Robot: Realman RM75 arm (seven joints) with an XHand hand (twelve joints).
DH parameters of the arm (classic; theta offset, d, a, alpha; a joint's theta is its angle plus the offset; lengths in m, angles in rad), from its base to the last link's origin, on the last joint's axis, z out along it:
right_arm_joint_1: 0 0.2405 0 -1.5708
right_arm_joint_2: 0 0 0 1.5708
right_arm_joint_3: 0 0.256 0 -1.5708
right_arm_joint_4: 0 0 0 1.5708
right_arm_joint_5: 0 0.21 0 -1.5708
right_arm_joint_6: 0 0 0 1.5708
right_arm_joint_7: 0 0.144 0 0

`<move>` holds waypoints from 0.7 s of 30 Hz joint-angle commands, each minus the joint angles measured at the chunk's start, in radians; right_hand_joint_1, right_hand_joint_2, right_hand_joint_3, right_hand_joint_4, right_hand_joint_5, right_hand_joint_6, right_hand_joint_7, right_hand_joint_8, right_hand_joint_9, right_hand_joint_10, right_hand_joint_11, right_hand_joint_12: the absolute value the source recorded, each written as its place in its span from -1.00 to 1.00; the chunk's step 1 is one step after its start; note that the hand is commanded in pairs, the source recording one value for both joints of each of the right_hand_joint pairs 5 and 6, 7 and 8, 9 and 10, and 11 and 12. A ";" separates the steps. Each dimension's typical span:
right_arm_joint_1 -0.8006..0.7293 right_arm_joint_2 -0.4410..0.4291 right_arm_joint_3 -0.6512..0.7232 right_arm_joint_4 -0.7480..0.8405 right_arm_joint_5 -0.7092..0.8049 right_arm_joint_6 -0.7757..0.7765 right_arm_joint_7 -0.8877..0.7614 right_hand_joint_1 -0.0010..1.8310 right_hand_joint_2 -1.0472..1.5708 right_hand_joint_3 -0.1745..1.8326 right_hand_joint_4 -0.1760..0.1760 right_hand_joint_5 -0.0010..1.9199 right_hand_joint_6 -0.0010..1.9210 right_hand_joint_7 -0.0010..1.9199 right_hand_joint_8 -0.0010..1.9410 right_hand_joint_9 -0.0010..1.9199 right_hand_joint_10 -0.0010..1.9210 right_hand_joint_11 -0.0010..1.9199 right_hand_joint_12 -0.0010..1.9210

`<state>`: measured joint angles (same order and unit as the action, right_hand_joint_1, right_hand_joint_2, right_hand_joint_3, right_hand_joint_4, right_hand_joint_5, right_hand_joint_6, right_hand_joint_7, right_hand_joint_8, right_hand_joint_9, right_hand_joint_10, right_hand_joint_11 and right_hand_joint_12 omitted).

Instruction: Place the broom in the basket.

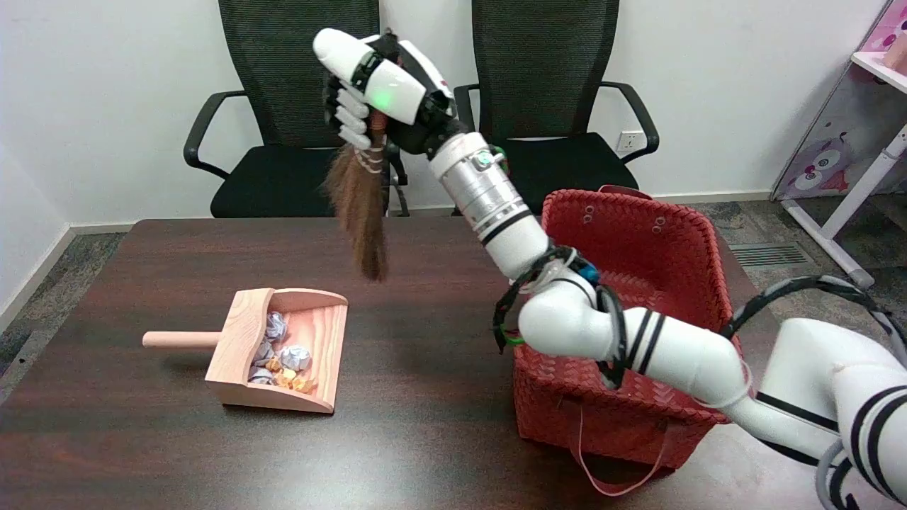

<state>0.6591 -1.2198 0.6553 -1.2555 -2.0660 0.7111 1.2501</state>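
Head view, right robot hand [368, 85] gripping bristly brown broom [360, 198] aloft, woven red basket [638, 241] right.

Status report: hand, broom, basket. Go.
Right hand grips broom by its handle, raised, bristles hanging down. Broom left of red basket, not yet over it. Own forearm crosses between broom and basket; dustpan sits apart.

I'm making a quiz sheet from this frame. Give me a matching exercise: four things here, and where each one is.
Things:
1. broom
2. basket
3. dustpan
4. paper balls

Places:
A. inside the dustpan
B. on the table's right side
C. held in the air by the right hand
D. on the table's left side

Pairs: 1-C, 2-B, 3-D, 4-A
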 commanded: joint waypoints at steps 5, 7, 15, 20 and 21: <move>-0.132 0.109 0.049 -0.293 0.490 0.050 -0.771 0.09 1.00 0.93 0.32 1.00 1.00 1.00 0.98 1.00 1.00 1.00 1.00; -0.129 0.109 0.049 -0.310 0.536 0.050 -0.834 0.09 1.00 0.94 0.33 1.00 1.00 1.00 0.98 1.00 1.00 1.00 1.00; -0.129 0.109 0.026 -0.320 0.681 0.038 -0.999 0.12 1.00 0.90 0.34 1.00 1.00 1.00 0.98 1.00 1.00 1.00 1.00; -0.151 0.131 0.025 -0.325 0.682 0.030 -0.983 0.13 1.00 0.87 0.33 1.00 1.00 1.00 0.98 1.00 1.00 1.00 1.00; -0.157 0.135 0.030 -0.325 0.682 0.033 -0.962 0.13 1.00 0.86 0.33 1.00 1.00 1.00 0.98 1.00 1.00 1.00 1.00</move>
<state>0.5524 -1.1287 0.6909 -1.5014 -1.5992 0.7465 0.5331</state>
